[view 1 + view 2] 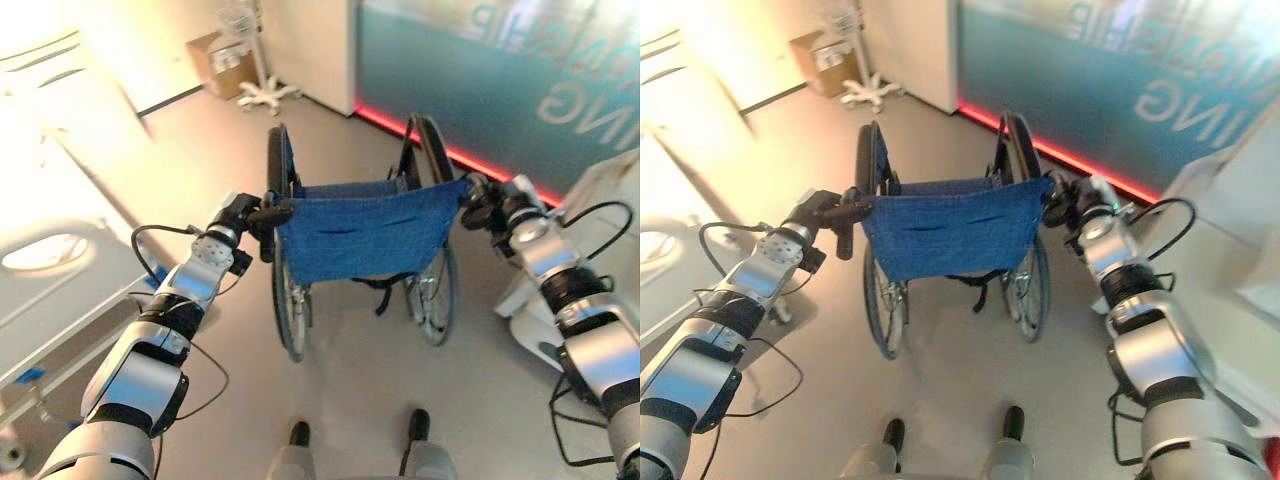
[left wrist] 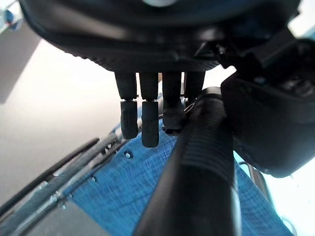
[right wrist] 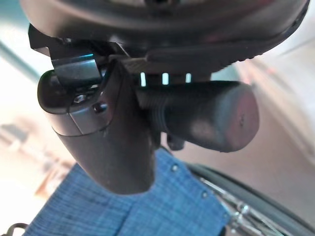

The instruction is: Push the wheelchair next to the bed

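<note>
The wheelchair (image 1: 365, 230), with a blue cloth back and large dark wheels, stands on the floor straight ahead, facing away. My left hand (image 1: 240, 215) is at its left push handle (image 2: 206, 162). The ribbed black grip lies between thumb and curled fingers (image 2: 147, 118). My right hand (image 1: 487, 205) is shut on the right push handle (image 3: 206, 115), with the thumb (image 3: 113, 142) wrapped across it. The white bed (image 1: 70, 290), with its side rail, lies along the left, a short way from the chair.
A teal wall panel (image 1: 480, 80) with a red strip at its foot runs behind the chair on the right. A cardboard box (image 1: 222, 62) and a wheeled stand (image 1: 265, 95) stand at the back. White furniture (image 1: 610, 190) is close on the right.
</note>
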{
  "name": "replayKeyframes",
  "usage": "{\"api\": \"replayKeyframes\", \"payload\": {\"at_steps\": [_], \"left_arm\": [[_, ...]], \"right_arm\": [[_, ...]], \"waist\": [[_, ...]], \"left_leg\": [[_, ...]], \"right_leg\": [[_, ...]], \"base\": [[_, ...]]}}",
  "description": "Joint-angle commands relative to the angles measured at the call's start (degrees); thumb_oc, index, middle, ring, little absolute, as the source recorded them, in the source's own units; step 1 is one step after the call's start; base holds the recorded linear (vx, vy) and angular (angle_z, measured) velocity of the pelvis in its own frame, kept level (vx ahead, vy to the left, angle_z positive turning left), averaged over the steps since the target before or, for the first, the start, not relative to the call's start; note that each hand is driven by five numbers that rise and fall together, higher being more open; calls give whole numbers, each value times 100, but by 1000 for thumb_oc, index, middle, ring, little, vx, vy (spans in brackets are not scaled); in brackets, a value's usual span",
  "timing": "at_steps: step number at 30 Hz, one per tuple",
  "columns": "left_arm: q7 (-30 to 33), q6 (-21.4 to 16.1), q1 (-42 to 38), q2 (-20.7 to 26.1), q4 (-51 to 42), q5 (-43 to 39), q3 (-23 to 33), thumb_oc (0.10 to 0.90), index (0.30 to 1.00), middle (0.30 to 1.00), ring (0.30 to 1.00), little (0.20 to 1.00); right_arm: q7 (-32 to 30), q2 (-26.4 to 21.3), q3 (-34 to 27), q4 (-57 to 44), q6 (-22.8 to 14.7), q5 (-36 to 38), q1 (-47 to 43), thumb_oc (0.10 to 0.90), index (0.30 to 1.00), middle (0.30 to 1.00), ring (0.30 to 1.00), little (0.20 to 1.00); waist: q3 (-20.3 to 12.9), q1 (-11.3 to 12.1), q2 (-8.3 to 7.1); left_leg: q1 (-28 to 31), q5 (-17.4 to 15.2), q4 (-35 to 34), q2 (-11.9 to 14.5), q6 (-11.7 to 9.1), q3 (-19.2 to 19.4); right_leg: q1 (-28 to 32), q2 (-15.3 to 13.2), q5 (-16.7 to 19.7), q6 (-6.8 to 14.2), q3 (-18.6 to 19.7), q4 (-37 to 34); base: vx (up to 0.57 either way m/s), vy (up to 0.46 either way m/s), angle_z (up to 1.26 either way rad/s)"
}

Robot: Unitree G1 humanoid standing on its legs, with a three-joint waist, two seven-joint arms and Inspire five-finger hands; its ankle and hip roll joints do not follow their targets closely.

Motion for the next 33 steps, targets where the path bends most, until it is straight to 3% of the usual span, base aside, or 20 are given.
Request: {"api": "replayKeyframes", "payload": {"at_steps": [1,5,11,14,17,19,22,23,25,26,29,31,33], "left_arm": [[-685,-135,704,382,-71,784,-912,400,300,300,300,300],[-750,-167,733,392,-212,748,-956,400,300,300,300,300],[-583,-264,666,260,-81,770,-919,400,300,300,300,300],[-531,-313,678,144,46,829,-930,400,300,300,300,300],[-466,-365,687,82,157,852,-929,400,300,300,300,300],[-408,-322,732,163,-71,870,-874,400,300,300,300,300],[-311,-328,895,278,-426,825,-818,400,300,300,300,300],[-269,-326,961,300,-511,840,-801,400,300,300,300,300],[-323,-265,1192,462,-753,798,-683,400,300,300,300,300],[-372,-226,1217,480,-790,816,-653,400,300,300,300,300],[-486,-82,1254,555,-901,797,-661,400,300,300,300,300],[-409,33,1223,490,-836,724,-724,400,300,300,300,300],[-317,25,1064,449,-607,769,-739,400,300,300,300,300]], "right_arm": [[1176,-115,1069,-744,-726,-576,-854,400,300,300,300,300],[1287,-157,1284,-819,-686,-424,-1067,400,300,300,300,300],[1213,-48,1363,-687,-741,-414,-1098,400,300,300,300,300],[1135,-19,1356,-617,-720,-395,-1028,400,300,300,300,300],[1092,66,1306,-550,-788,-513,-971,400,300,300,300,300],[1019,204,1384,-574,-809,-688,-1030,400,300,300,300,300],[913,174,1298,-821,-591,-799,-971,400,300,300,300,300],[904,152,1272,-854,-572,-779,-959,400,300,300,300,300],[1129,145,1265,-730,-594,-721,-1114,400,300,300,300,300],[1195,167,1273,-634,-654,-732,-1160,400,300,300,300,300],[1295,225,1313,-490,-870,-764,-1182,400,300,300,300,300],[1213,413,1327,-366,-892,-642,-1105,400,300,300,300,300],[1139,684,1224,-419,-943,-794,-930,400,300,300,300,300]], "waist": [[-129,229,-637],[-86,257,-630],[12,183,-514],[28,147,-512],[39,161,-491],[167,433,-441],[391,722,-379],[429,789,-349],[424,1098,-254],[398,1160,-243],[292,1287,-228],[171,1311,-391],[94,1403,-502]], "left_leg": [[766,-234,4,74,-146,350],[544,369,80,423,-346,612],[535,973,98,725,-548,1120],[538,1034,355,800,-623,1471],[522,923,328,572,-577,1483],[66,754,49,-100,-387,1172],[-777,1249,68,-182,-429,1245],[-932,1374,32,-191,-434,1223],[-1328,1925,-345,-226,-441,1205],[-1357,1968,-382,-257,-425,1266],[-1411,1772,-233,-334,-298,1504],[-1260,1017,92,-477,47,1679],[-1209,894,76,-508,187,1641]], "right_leg": [[-307,-478,757,134,24,65],[-42,-240,486,-137,-446,34],[109,59,157,-443,-991,69],[285,139,70,-550,-1301,-31],[352,239,19,-589,-1368,-53],[570,495,-98,-560,-1142,-37],[1005,717,-338,-664,-1031,-125],[1091,781,-400,-697,-991,-139],[1495,1029,-614,-811,-833,-205],[1582,1067,-669,-833,-816,-206],[1727,1122,-888,-907,-863,-118],[1707,990,-1003,-907,-942,21],[1717,909,-1124,-771,-986,296]], "base": [[251,-237,36],[188,-281,45],[101,-265,39],[128,-253,48],[146,-172,38],[305,-196,13],[242,-85,3],[381,-5,-23],[532,66,-25],[453,81,-57],[262,53,-68],[380,105,-60],[310,63,-30]]}}
